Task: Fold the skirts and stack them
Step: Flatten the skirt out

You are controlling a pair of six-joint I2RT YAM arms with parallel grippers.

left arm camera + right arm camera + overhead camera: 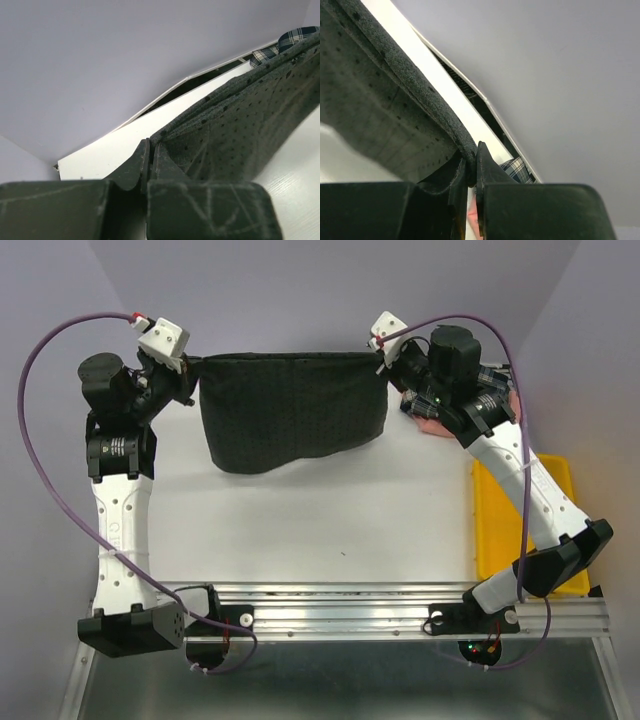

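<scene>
Folding begins: my left gripper (192, 367) and right gripper (381, 362) are each pressed shut on a far corner of the charcoal skirt (290, 410), which hangs stretched in the air to the left of the yellow tray (490, 530). Next, I judge, both corners must travel together, cloth taut.

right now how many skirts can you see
3. The charcoal dotted skirt hangs stretched between the left tool and right tool; a plaid skirt lies near the right tool; a pink skirt peeks from under the right arm. Others may be hidden.
</scene>
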